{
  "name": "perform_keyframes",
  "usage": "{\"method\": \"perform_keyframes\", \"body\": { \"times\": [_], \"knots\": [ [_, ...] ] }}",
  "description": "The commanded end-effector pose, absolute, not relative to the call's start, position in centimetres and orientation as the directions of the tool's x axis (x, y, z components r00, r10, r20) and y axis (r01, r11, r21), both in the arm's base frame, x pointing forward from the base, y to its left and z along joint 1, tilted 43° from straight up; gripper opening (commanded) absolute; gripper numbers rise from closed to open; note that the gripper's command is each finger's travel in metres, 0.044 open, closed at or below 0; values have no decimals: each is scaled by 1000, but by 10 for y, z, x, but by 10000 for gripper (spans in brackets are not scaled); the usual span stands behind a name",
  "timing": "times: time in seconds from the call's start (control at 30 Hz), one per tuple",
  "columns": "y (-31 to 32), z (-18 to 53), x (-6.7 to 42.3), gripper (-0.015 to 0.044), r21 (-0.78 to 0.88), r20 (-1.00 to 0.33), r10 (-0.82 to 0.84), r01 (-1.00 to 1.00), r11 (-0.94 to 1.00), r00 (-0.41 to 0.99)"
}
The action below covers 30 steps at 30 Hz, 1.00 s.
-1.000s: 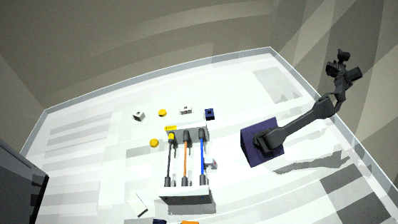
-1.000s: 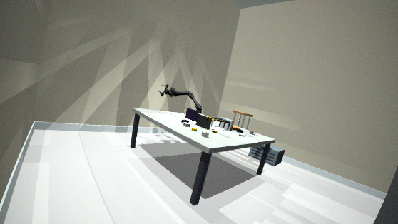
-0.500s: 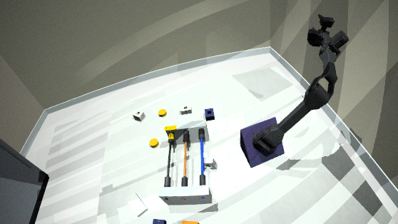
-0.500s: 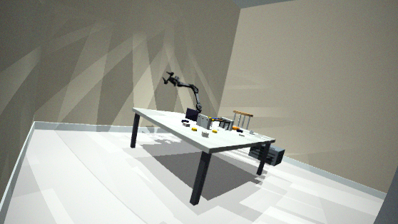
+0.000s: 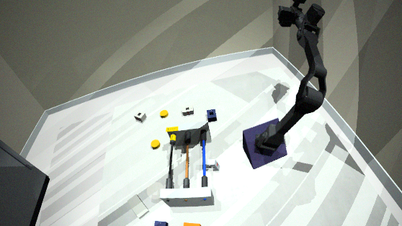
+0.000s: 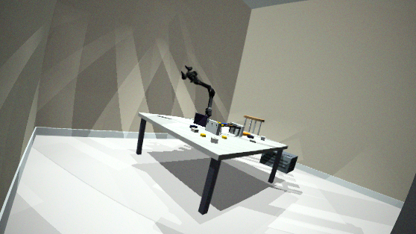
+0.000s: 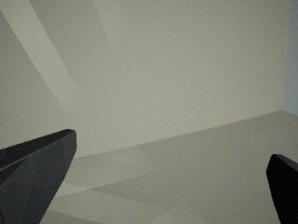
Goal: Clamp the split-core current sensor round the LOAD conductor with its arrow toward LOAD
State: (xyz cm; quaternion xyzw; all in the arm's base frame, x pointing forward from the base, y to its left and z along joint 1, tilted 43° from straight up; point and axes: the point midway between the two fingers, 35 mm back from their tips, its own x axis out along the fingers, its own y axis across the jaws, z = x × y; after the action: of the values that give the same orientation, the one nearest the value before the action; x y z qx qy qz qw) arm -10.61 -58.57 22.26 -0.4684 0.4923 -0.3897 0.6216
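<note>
Three conductors, black (image 5: 170, 162), orange (image 5: 186, 160) and blue (image 5: 204, 156), run side by side from a dark block (image 5: 192, 131) to a white block (image 5: 186, 196). A yellow label (image 5: 172, 129) sits on the dark block above the black conductor, which carries a yellow tag (image 5: 173, 137). A small grey-white piece with a red mark (image 5: 216, 165) stands just right of the blue conductor; it is too small for me to tell whether it is the sensor. My gripper (image 5: 286, 16) (image 6: 185, 72) (image 7: 173, 152) is open and empty, raised high above the table's far side and facing the wall.
Two white cubes (image 5: 140, 116) (image 5: 187, 111), a blue block (image 5: 212, 114) and one yellow disc (image 5: 163, 114) (image 5: 155, 144) lie beyond the dark block, another yellow disc to the left of it. The arm stands on a purple base (image 5: 252, 152). A flat white piece (image 5: 138, 206) lies near the front. A chair (image 6: 253, 121) stands behind the table (image 6: 168, 124).
</note>
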Motion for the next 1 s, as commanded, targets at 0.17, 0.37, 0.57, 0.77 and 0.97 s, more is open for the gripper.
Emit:
{"method": "perform_keyframes", "body": {
  "times": [0.17, 0.37, 0.57, 0.77, 0.97],
  "knots": [
    [-558, 256, 44, 440, -936, -225, -895, 168, 308, 386],
    [-517, 276, 134, 440, -897, -201, -842, 252, 364, 501],
    [-458, 294, 215, 440, -834, -173, -768, 324, 447, 616],
    [-381, 310, 281, 440, -744, -140, -672, 371, 557, 727],
    [-290, 321, 328, 440, -620, -102, -548, 378, 688, 830]
  ]
}}
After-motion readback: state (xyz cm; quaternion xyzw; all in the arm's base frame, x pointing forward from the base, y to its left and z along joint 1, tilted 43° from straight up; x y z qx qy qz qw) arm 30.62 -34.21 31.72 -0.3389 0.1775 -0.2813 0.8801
